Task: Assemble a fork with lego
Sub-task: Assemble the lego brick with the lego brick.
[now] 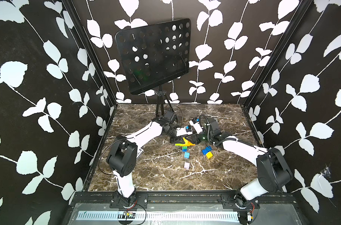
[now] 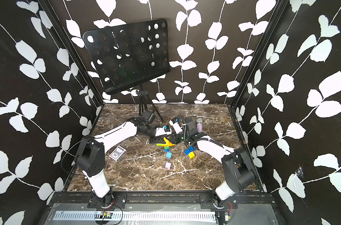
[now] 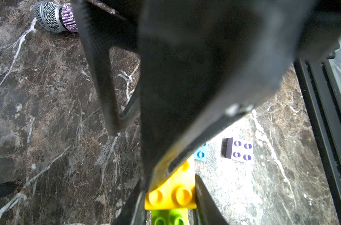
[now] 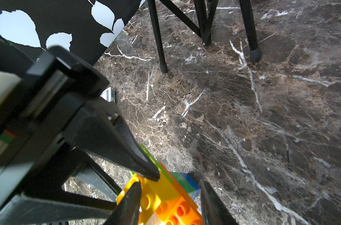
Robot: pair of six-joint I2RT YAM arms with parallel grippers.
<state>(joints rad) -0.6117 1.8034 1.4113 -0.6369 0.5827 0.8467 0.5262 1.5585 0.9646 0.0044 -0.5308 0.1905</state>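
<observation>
Right wrist view: your right gripper (image 4: 170, 183) straddles orange crossbar (image 4: 182, 211) of fork (image 1: 185, 144), apparently not yet gripping; left gripper (image 3: 170, 195) clamps yellow brick (image 3: 178, 187). Close squarely.

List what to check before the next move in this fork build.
1. Left tool grips fork: ok, its yellow part is pinched in it.
2. Right tool grips fork: cannot tell; it straddles the orange end, contact unclear.
3. Fork complete: not ok; light blue brick, lilac brick, blue brick and yellow brick lie loose.
4. Fork resting on table: cannot tell.
5. Microphone out of the way: ok, behind the right arm.
</observation>
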